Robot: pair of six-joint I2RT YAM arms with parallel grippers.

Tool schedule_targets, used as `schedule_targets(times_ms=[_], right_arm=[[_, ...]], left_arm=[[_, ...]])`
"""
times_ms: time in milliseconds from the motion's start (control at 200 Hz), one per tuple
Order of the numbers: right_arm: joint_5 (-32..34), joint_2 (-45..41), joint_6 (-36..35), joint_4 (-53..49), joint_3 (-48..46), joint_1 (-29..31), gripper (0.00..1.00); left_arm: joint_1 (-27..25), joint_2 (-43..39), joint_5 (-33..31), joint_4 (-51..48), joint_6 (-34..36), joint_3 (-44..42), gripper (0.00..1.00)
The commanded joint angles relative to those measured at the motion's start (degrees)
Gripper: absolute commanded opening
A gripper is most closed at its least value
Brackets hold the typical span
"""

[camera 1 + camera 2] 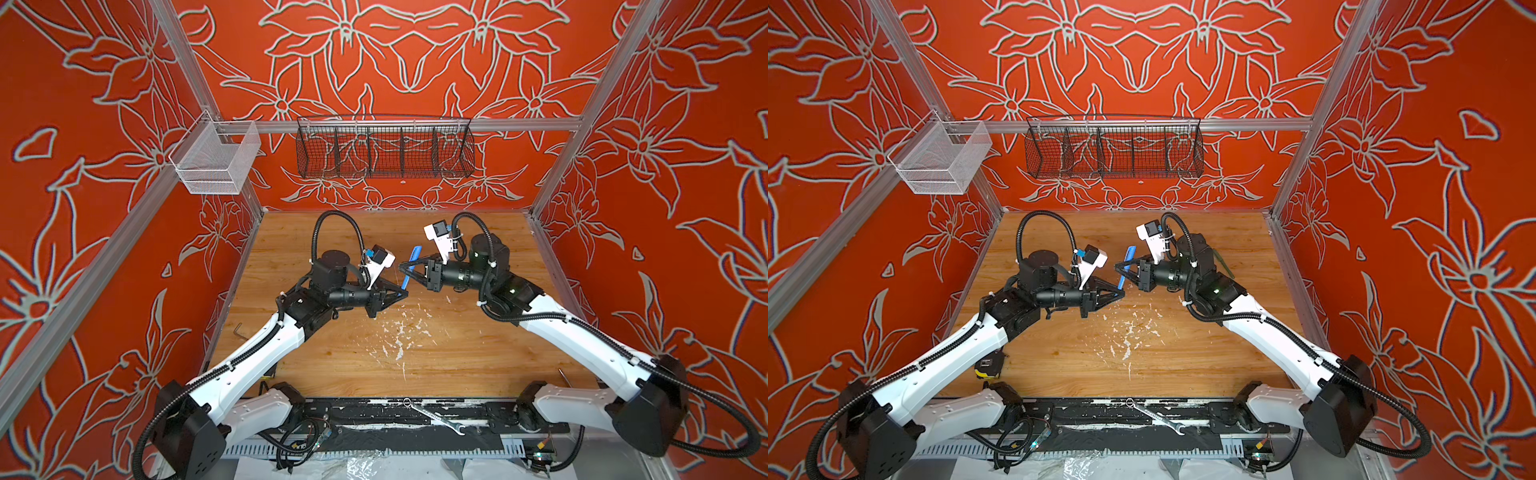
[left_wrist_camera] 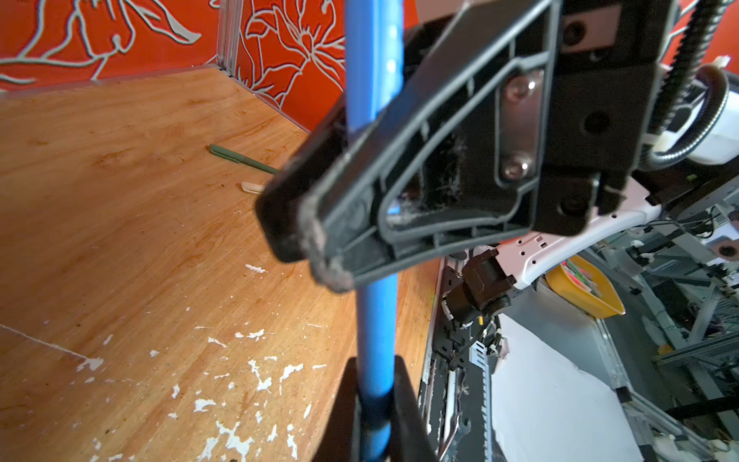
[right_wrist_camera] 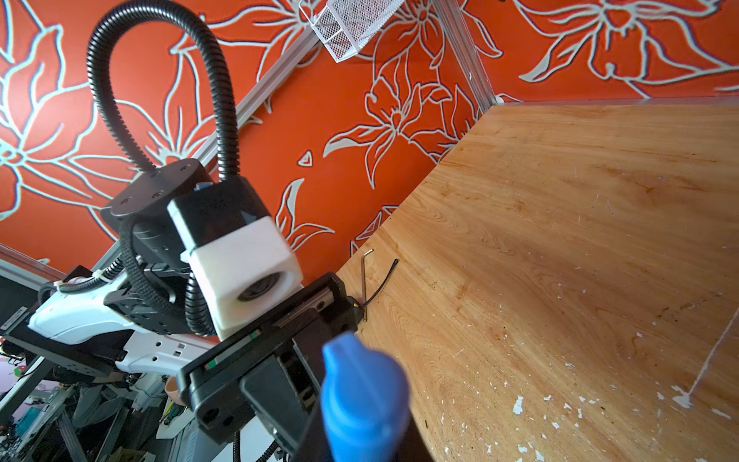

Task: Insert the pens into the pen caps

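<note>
The desk (image 1: 478, 353) was scuffed with white flecks, and above its middle, toward 12 o'clock, both arms met on one thing. The right end effector (image 1: 406, 268) was pressed together on the upper part of the blue pen (image 2: 376, 328). The left end effector (image 1: 402, 293) pinched the same pen near its lower end. The pen therefore hung tilted in the air, clear of the desk. What looked like the blue cap (image 1: 416, 250) sat on its far end, though how deep it sat, and whether the right pads bore on cap or barrel, could not be told. The main risk seemed to be two firm grips on one thin, stiff stick. If the arms pushed off a common line, the pen might bow, slide through the pads or cock the cap sideways. The left hold lay so near the tip that it might pop off. Letting go before the cap had seated could drop the pen to roll away. At about 2 o'clock the green pen (image 2: 240, 158) and a beige piece (image 2: 250, 186) lay close under the right arm, which might sweep them aside. As for writing, the wrench (image 1: 436, 417) at 6 o'clock bore raised lettering too small to read, and the tape measure (image 1: 988, 368) at 8 o'clock showed no legible label.
</note>
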Motion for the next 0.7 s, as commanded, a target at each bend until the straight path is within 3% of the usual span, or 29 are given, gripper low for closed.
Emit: schedule_targets(times_ms=[0,170,350,405,540,635,696], right_arm=[[-0.2,-0.8,-0.4,0.0,0.0,0.1,0.00],[1.2,-1.3,-0.8,-2.2,-0.3,0.2,0.00],[4.4,-1.6,-2.3,-4.5,-0.7,0.2,0.00],[4.9,-1.6,-2.6,-5.0,-0.5,0.2,0.00],[6.0,-1.0,-3.9,-7.9,1.1,0.2,0.00],[5.1,-0.3,-3.9,-7.8,1.8,0.2,0.00],[4.6,0.1,-3.7,-7.0,1.8,0.2,0.00]], left_arm=[[0.2,0.3,0.4,0.7,1.7,1.8,0.01],[0.3,0.6,-3.3,-0.6,1.4,3.6,0.00],[0.3,1.1,-2.2,-2.5,1.4,5.3,0.00],[0.3,1.3,-1.8,-2.9,1.5,5.3,0.12],[0.3,1.0,-0.9,-2.9,1.6,4.0,0.12],[0.3,1.0,-1.2,-1.7,0.9,2.8,0.06],[0.3,1.4,-0.4,-2.0,1.0,3.0,0.13]])
